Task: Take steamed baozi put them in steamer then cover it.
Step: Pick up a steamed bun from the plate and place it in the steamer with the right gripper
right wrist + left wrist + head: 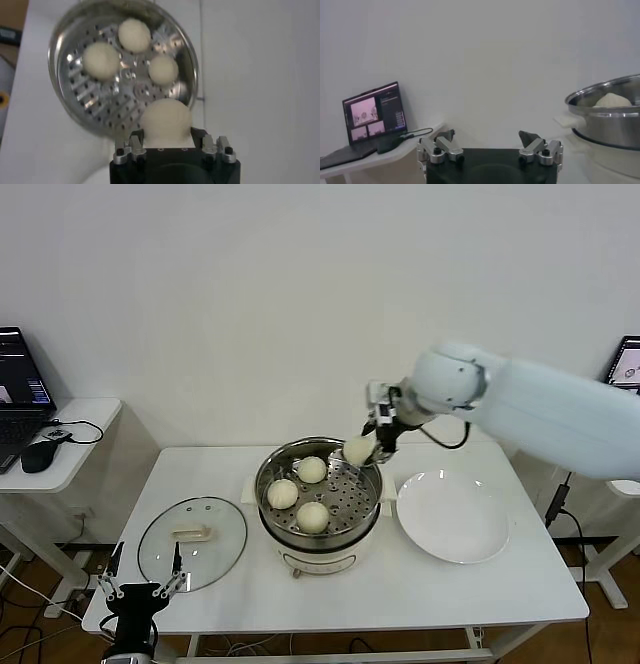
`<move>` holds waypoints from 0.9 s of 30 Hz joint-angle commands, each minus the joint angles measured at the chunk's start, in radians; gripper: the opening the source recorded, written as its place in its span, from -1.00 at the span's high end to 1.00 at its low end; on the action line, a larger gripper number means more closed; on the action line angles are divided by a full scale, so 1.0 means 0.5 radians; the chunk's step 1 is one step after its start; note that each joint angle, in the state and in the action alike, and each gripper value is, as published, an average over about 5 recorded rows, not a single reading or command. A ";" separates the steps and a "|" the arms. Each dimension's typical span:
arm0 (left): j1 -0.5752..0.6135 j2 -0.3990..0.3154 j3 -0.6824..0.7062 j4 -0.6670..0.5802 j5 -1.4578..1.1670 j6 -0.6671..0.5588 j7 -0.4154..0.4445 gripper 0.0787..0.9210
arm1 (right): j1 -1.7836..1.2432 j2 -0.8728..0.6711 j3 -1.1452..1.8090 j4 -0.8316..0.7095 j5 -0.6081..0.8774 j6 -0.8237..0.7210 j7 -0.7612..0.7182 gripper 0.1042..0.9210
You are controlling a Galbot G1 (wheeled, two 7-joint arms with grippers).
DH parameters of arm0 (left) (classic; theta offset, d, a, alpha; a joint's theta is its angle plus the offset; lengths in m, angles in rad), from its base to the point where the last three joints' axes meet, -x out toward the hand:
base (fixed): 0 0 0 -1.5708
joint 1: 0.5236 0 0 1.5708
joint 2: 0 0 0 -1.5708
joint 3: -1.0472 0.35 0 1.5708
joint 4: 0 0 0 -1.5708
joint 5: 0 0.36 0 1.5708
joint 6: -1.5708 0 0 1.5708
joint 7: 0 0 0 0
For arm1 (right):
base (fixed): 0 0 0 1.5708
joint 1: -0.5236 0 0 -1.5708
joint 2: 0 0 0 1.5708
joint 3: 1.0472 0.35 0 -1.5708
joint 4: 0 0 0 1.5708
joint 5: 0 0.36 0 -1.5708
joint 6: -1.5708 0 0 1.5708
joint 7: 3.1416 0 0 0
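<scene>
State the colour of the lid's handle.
Cream-white, on the round clear glass lid lying left of the steamer; the head view shows it best.

The steamer [318, 506] sits at the tabletop [300, 604] centre, three baozi [313, 516] in it. The cover [192, 543] lies toward the left edge, a plate [452, 517] toward the right edge.

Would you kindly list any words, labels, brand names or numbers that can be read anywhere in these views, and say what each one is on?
No text can be read in any view.
Laptop screen on the side desk: shows window panels and images, lettering too small to read.
Second screen at the far right edge: too small to read.
Steamer, glass cover, white plate and baozi: no visible markings.
</scene>
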 commanded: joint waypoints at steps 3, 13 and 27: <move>-0.001 -0.003 -0.009 0.013 -0.003 -0.001 0.001 -0.77 | -0.334 0.256 -0.051 -0.164 0.044 -0.139 0.187 -0.22; -0.030 0.004 -0.005 0.038 -0.006 0.001 0.006 -0.77 | -0.481 0.283 0.025 -0.286 -0.125 -0.136 0.179 -0.22; -0.024 0.003 0.000 0.033 -0.004 -0.003 0.004 -0.77 | -0.492 0.266 0.087 -0.295 -0.207 -0.135 0.147 -0.26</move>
